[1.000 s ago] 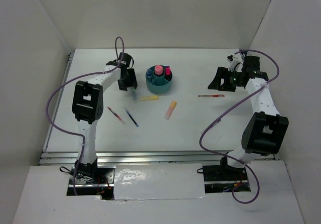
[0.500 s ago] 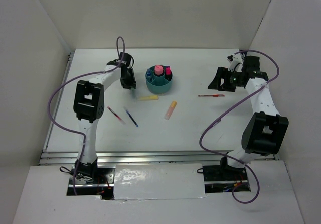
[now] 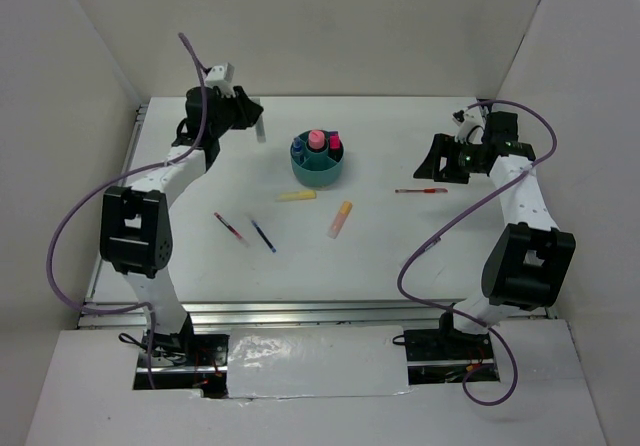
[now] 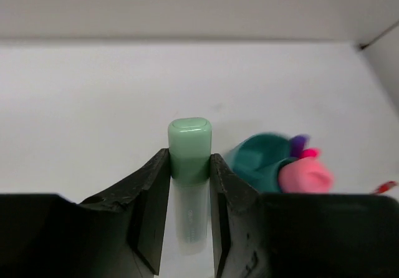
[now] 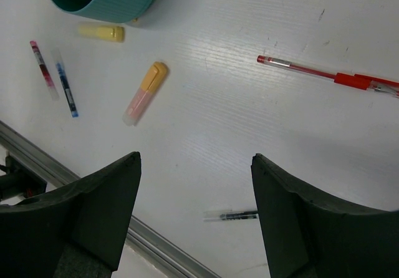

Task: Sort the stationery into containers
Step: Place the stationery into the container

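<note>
The left arm (image 3: 165, 171) has swung to the frame's upper left, its left gripper (image 4: 189, 166) clamped on the green marker (image 4: 189, 142), away from the organizer (image 3: 318, 178); the right gripper (image 5: 196, 166) gapes empty above the red pen (image 5: 324, 75). Several items stand sorted, while the yellow marker (image 3: 297, 195), orange marker (image 3: 340, 218) and short pens (image 3: 263, 235) lie on the surface (image 3: 400, 256). The right wrist view shows a black pen (image 5: 230, 215).

A high rear camera overlooks the table (image 3: 330, 266); both close wrist views share the organizer (image 3: 317, 169).

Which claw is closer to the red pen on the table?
Right. The right claw hangs open close by the red pen; the left claw is far off, past the teal organizer, gripping a green marker.
</note>
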Controlling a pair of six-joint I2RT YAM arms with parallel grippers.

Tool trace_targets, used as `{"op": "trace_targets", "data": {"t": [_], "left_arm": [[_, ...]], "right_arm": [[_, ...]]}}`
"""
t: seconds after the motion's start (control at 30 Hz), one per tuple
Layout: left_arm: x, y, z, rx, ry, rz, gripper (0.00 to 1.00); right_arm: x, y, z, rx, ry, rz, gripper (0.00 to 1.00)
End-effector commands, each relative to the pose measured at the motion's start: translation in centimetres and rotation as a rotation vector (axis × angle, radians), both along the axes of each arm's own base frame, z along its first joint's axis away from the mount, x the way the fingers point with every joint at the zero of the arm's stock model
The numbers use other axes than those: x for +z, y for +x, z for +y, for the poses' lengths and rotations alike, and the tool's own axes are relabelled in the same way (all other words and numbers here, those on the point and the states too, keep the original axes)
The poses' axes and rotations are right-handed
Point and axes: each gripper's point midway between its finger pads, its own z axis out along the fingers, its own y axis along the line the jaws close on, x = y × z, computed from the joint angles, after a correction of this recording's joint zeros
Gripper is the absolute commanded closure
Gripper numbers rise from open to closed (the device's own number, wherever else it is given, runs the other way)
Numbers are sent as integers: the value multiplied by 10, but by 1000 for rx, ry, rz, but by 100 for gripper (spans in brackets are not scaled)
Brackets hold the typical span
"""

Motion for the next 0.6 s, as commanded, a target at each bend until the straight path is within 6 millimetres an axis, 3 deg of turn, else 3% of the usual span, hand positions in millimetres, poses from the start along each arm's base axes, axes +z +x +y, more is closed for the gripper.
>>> {"op": "trace_targets", "data": {"t": [0.0, 0.03, 0.17, 0.33, 0.57], "left_arm": [[95, 0, -41, -261, -88, -462, 100], [95, -7, -53, -352, -104, -477, 100], [106, -6, -82, -484, -62, -584, 100], [111, 8, -112, -548, -52, -659, 96], [86, 13, -134, -606, -40, -658, 98]], "right_arm": [[11, 0, 3, 14, 19, -13, 22], [11, 0, 3, 15, 20, -13, 22], [11, 1, 3, 17, 14, -13, 23], [6, -1, 3, 15, 10, -2, 23], [1, 0, 1, 10, 2, 8, 23]]}}
